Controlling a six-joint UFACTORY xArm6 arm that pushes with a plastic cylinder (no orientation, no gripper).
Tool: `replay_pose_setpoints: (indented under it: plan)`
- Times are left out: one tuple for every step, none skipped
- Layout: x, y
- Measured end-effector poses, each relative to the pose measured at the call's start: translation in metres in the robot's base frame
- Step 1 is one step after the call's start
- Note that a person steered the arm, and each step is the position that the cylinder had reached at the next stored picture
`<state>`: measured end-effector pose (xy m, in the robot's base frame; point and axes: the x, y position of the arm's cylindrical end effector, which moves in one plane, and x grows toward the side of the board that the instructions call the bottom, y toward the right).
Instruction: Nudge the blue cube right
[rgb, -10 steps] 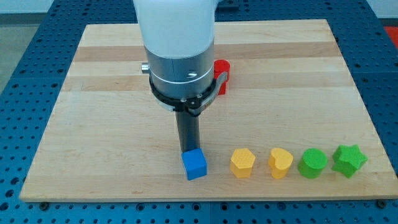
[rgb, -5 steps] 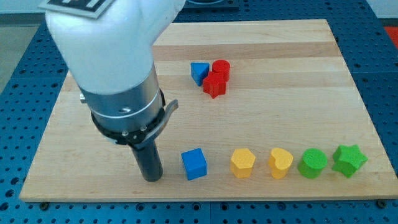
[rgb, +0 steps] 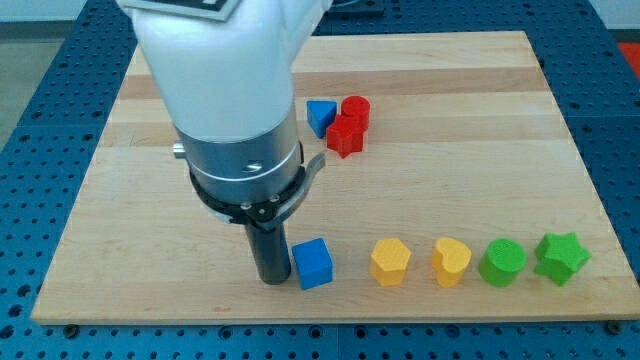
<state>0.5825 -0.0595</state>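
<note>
Board: wooden table top (rgb: 150, 270) had the blue cube right beside the rod.
Tip: my tip (rgb: 272, 282) was set against blue cube (rgb: 313, 264), on its view-left face, suited to a rightward push.
Hand: none was fitted, so no grasp.

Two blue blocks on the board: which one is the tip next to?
The blue cube in the bottom row; my tip sits just at its left. The other blue block lies up top beside the red ones.

The scene is seen through a single camera, set above and in front of the wooden board (rgb: 480, 120) and tilted down at it. Nearly the whole board is framed at close range, with blue perforated table (rgb: 30, 150) visible around its edges.
</note>
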Motion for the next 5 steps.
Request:
replay_pose_setpoints:
  plan:
    - [0.000, 0.006]
    - [0.000, 0.017]
    - [0.000, 0.018]
    - [0.000, 0.014]
    - [-0.021, -0.002]
